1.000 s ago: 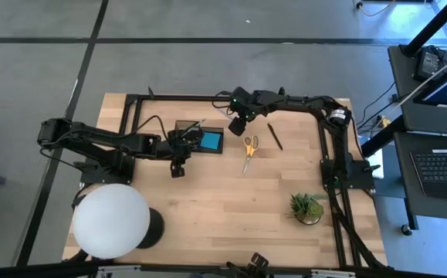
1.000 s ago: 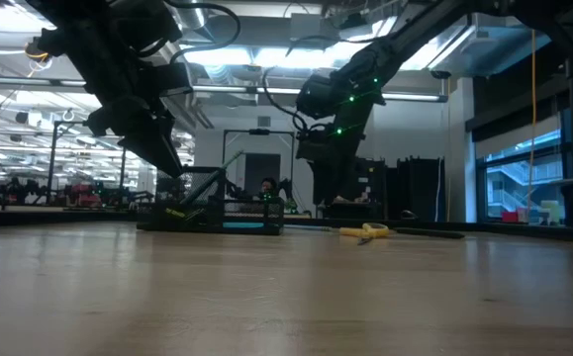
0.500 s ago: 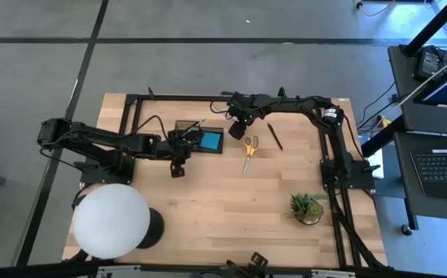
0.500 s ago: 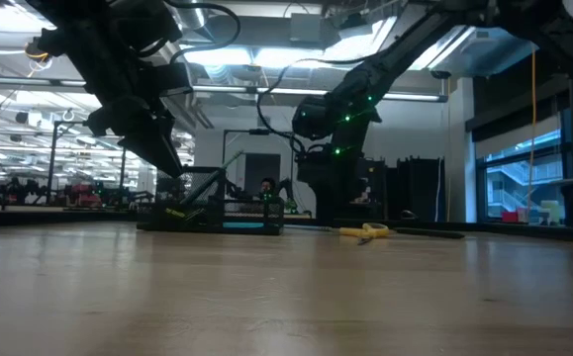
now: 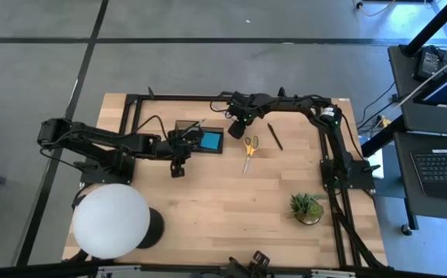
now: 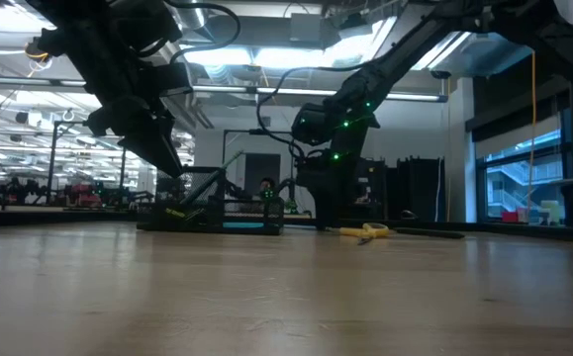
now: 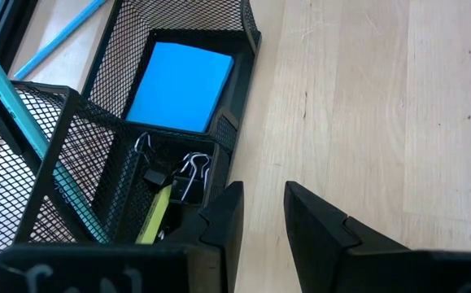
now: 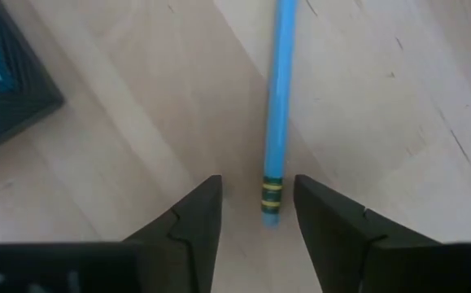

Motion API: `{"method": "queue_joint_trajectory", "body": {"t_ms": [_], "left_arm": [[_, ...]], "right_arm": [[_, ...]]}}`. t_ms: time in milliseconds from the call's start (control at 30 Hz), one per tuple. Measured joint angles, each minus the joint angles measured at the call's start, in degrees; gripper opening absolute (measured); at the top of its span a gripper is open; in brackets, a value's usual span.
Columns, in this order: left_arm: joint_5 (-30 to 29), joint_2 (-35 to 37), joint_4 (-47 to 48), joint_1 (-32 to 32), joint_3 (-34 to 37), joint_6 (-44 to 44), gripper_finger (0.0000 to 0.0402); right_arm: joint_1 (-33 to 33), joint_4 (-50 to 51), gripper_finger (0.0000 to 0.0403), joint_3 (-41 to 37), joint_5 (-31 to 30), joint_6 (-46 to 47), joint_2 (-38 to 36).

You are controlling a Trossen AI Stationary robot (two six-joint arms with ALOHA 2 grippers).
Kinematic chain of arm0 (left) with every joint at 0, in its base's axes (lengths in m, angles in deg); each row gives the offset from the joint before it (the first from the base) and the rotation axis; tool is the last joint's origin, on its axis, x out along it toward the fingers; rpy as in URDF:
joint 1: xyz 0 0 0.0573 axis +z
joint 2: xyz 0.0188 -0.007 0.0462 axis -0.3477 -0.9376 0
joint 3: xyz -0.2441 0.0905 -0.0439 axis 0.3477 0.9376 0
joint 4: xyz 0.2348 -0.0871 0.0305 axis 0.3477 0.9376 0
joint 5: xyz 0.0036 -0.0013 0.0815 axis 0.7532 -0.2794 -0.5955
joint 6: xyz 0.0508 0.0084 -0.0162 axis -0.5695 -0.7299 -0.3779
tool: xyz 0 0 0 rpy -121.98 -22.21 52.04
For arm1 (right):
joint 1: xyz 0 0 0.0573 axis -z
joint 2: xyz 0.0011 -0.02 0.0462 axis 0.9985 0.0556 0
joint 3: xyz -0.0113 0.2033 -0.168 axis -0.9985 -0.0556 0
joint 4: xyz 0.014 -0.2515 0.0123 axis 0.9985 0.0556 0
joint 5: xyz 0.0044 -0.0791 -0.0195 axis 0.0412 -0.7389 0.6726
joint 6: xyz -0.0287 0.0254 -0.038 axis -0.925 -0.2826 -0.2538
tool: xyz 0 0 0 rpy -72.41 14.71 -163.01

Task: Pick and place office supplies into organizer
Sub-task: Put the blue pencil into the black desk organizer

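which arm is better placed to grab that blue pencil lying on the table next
The right. Its tool is open and straddles the banded end of the blue pencil beside the organizer. The left tool sits by the organizer's near wall, away from the pencil.

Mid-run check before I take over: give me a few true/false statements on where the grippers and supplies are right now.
1. The right gripper is open with a blue pencil lying between its fingers. True.
2. The scissors are inside the organizer. False: they lie on the table beside it.
3. The blue note pad sits in an organizer compartment. True.
4. The left gripper holds a clip. False: it is empty, over bare table next to the organizer.
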Motion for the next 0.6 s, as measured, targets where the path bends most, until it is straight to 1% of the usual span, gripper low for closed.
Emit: {"method": "queue_joint_trajectory", "body": {"t_ms": [100,200,600], "left_arm": [[0.0,0.0,-0.02,0.0,0.0,0.0,0.0086],[0.0,0.0,-0.02,0.0,0.0,0.0,0.0086],[0.01,0.0,-0.04,0.0,0.0,0.0,0.0086]], "right_arm": [[0.1,0.55,0.0156,-0.02,0.04,0.58,0.08],[0.1,0.73,0.0143,-0.04,-0.02,-0.02,0.15],[0.14,2.24,0.0045,-0.07,-0.51,-1.63,0.22]]}}
